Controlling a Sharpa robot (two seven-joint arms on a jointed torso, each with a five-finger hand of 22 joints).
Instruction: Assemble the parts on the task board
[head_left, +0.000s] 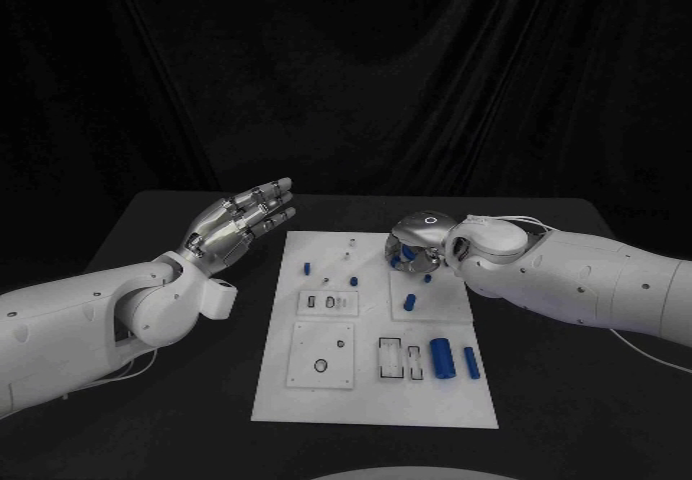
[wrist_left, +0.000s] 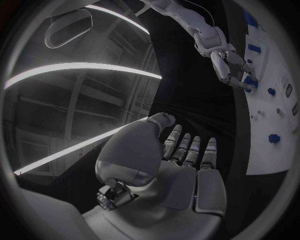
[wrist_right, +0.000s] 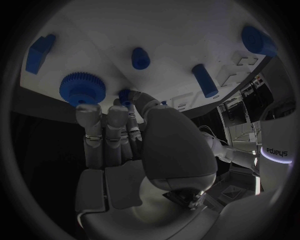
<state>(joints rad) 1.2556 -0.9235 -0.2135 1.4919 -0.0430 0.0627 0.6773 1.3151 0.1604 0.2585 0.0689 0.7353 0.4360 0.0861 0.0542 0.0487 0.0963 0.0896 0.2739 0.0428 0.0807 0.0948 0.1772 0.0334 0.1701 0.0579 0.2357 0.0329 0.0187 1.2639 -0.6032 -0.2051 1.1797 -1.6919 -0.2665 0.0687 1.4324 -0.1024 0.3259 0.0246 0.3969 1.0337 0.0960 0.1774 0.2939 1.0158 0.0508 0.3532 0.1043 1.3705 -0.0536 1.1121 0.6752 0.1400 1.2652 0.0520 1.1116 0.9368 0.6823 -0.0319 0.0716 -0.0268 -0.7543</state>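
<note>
The white task board (head_left: 378, 400) lies in the middle of the black table. My left hand (head_left: 245, 222) is raised off the board's far left edge, fingers straight and apart, holding nothing; the left wrist view shows its bare palm (wrist_left: 187, 165). My right hand (head_left: 421, 240) reaches down onto the board's far right part. There its fingertips (wrist_right: 89, 114) touch a blue gear (wrist_right: 82, 88). A small blue piece (wrist_right: 125, 94) sits between the thumb and a finger. Whether it is gripped is unclear.
Two blue cylinders (head_left: 441, 357) (head_left: 470, 362) lie at the board's near right. Blue pegs stand at the left (head_left: 306, 267) and the middle right (head_left: 411, 300). A blue block (wrist_right: 40, 50) and a peg (wrist_right: 140, 58) stand near the gear. Dark tabletop (head_left: 144, 420) flanks the board.
</note>
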